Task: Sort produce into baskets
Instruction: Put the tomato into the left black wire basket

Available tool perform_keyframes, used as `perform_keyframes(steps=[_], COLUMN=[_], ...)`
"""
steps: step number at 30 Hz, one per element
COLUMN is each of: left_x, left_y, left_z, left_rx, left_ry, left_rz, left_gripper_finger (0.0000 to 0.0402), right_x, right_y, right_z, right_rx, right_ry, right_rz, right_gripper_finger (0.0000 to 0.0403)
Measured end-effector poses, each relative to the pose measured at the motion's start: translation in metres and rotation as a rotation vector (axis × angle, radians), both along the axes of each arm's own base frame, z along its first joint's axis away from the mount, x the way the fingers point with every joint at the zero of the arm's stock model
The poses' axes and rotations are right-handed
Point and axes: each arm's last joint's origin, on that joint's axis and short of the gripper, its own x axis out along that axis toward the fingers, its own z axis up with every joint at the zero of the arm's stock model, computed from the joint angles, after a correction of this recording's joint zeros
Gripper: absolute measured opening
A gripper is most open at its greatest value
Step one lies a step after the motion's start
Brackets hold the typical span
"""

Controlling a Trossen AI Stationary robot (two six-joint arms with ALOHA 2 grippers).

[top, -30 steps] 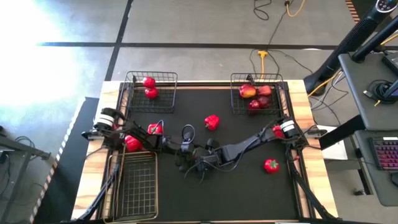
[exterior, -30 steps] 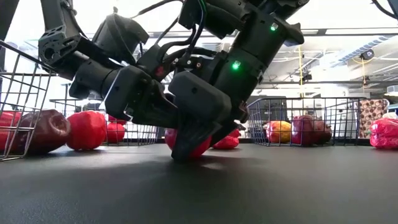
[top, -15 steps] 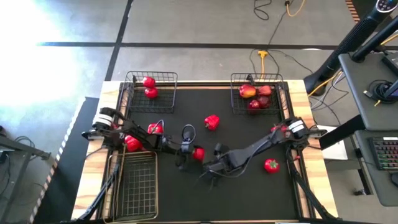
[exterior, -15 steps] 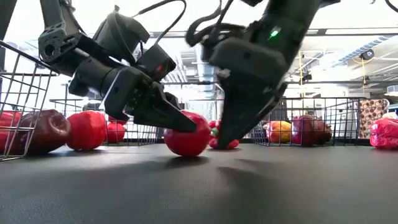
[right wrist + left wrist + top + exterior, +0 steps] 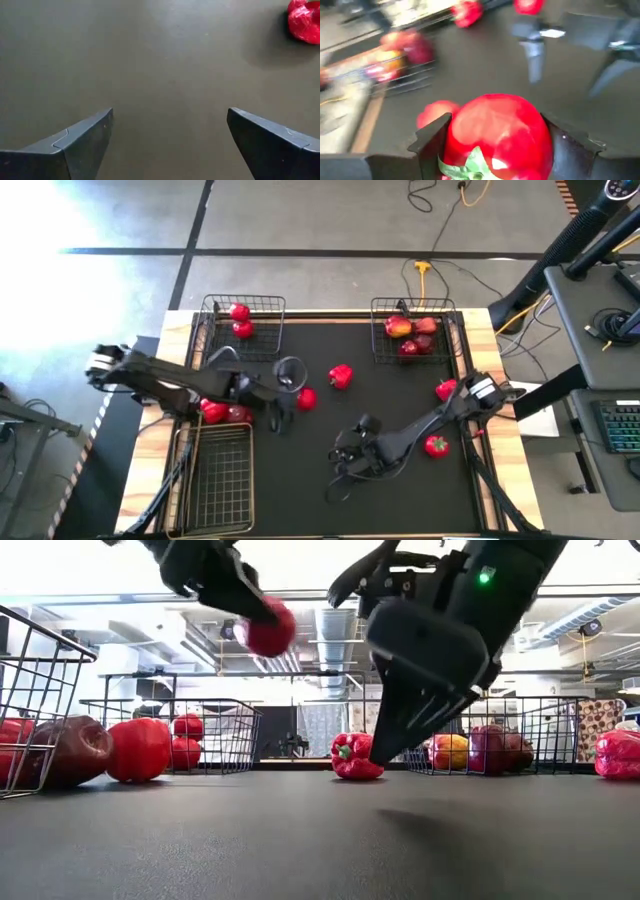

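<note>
My left gripper (image 5: pixel 300 397) is clamped on a red tomato (image 5: pixel 496 134) with a green top, one finger on each side of it, and the low view shows the tomato (image 5: pixel 268 632) held up in the air, clear of the black worktop (image 5: pixel 300 470). From above, it sits over the worktop's middle, a little in front of the left rear basket (image 5: pixel 262 303) and just beside the bell pepper (image 5: pixel 341 376) that lies on the mat between the two rear baskets.

My right gripper (image 5: pixel 342 470) hangs low over the mat nearer the front edge, its fingers (image 5: pixel 85 140) spread wide with only bare mat between them.

The left rear basket holds two red items (image 5: pixel 240 320). The right rear basket (image 5: pixel 452 308) holds several darker red and yellowish apples (image 5: pixel 411 335). The long basket (image 5: pixel 222 480) lies at the front left corner; I see nothing in it. Just behind it, close to my left arm, two red items (image 5: pixel 222 412) rest on the worktop. On the right side, one red item (image 5: pixel 446 389) lies near my right arm's base, and a tomato (image 5: pixel 436 445) with a green top sits in front of it, just beside the arm.
</note>
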Motion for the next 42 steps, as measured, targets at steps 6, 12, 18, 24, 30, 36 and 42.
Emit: perform_keyframes(steps=[6, 12, 18, 24, 30, 36, 42], left_x=[-0.034, -0.060, -0.085, -0.112, -0.119, -0.123, -0.119], left_y=[0.034, 0.096, 0.175, 0.249, 0.277, 0.290, 0.295], left_z=[0.050, 0.070, 0.053, 0.019, -0.009, -0.030, -0.038], left_rx=[0.158, 0.109, -0.053, -0.433, -0.536, -0.702, -0.701], left_ry=[0.102, 0.246, 0.403, 0.496, 0.603, 0.725, 0.743], left_rz=[0.290, 0.559, 0.829, 1.079, 1.172, 1.159, 1.158], left_gripper_finger=[0.0256, 0.0256, 0.0256, 0.0256, 0.0256, 0.0276, 0.0280], right_x=[0.001, 0.004, 0.006, 0.009, 0.009, 0.010, 0.012], right_y=[0.004, 0.003, 0.001, -0.005, -0.006, -0.008, -0.012], right_z=[-0.018, -0.025, -0.025, -0.025, -0.025, -0.025, -0.025], right_rx=[-0.032, -0.067, -0.095, -0.091, -0.107, -0.123, -0.144], right_ry=[-0.003, -0.028, -0.037, -0.029, -0.016, -0.008, 0.009], right_rz=[-0.028, -0.049, -0.036, -0.047, -0.021, -0.004, 0.027], right_gripper_finger=[0.0383, 0.0383, 0.0383, 0.0383, 0.0383, 0.0383, 0.0383])
